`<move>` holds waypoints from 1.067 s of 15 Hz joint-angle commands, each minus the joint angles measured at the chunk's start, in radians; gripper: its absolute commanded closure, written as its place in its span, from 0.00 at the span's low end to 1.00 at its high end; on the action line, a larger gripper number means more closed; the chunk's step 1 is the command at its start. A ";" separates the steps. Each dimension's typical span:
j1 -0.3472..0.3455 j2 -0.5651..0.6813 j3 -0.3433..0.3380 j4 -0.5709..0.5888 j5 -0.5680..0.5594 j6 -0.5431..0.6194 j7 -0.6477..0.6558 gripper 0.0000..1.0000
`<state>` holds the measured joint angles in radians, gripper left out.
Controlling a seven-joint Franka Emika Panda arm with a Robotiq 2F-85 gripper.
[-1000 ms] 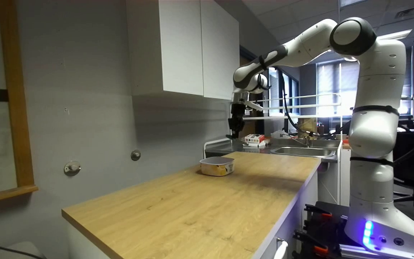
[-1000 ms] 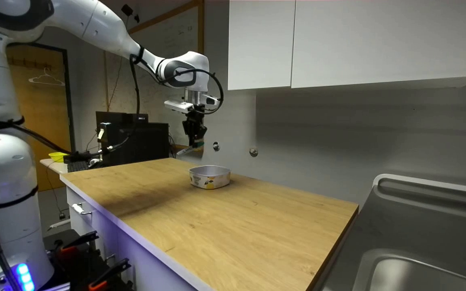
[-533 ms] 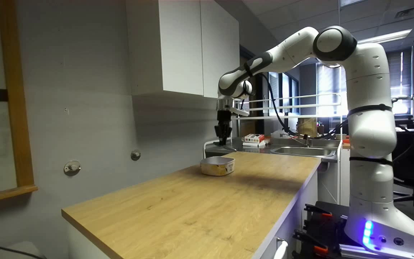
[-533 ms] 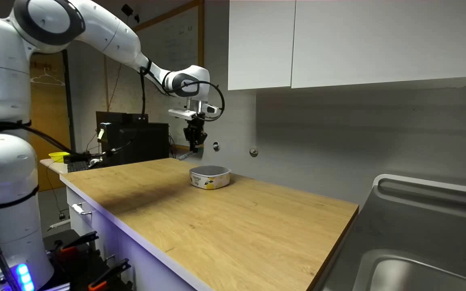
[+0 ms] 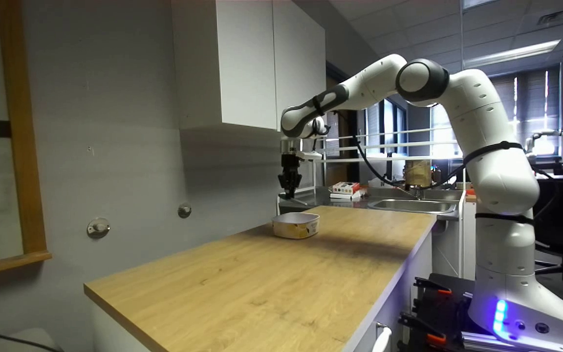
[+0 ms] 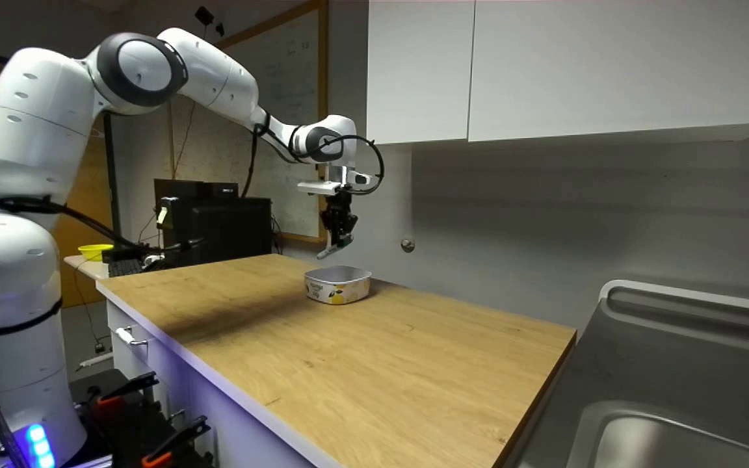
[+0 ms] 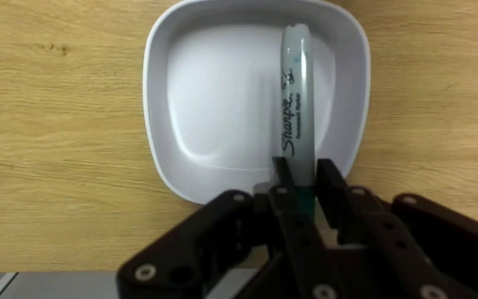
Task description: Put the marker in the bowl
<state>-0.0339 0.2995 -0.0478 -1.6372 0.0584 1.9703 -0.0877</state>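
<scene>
Grasping done, the black jointed gripper [image 7: 301, 166] pinches the slim grey, teal-capped marker [image 7: 298, 95], apparently leaving only lowering and release into the white, rounded-square, plastic-looking bowl [image 7: 214, 91] beneath.

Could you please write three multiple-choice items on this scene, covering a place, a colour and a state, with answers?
1. Where does the bowl stand?
A) In the sink.
B) On the wooden counter.
C) On the floor.

2. What colour is the barrel of the marker?
A) Red.
B) Yellow.
C) Grey.

3. What is the gripper doing?
A) Holding the marker.
B) Standing open.
C) Gripping the bowl.

1 B: both exterior views show it standing there.
2 C: the wrist view shows a grey barrel.
3 A: its jaws grip the marker in that view.
</scene>
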 commanded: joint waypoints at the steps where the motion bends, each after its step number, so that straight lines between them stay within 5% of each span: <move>1: -0.024 0.090 -0.007 0.115 -0.020 -0.065 0.014 0.93; 16: -0.069 0.123 -0.012 0.092 -0.015 -0.083 0.009 0.93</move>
<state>-0.1065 0.4069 -0.0624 -1.5666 0.0546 1.9095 -0.0878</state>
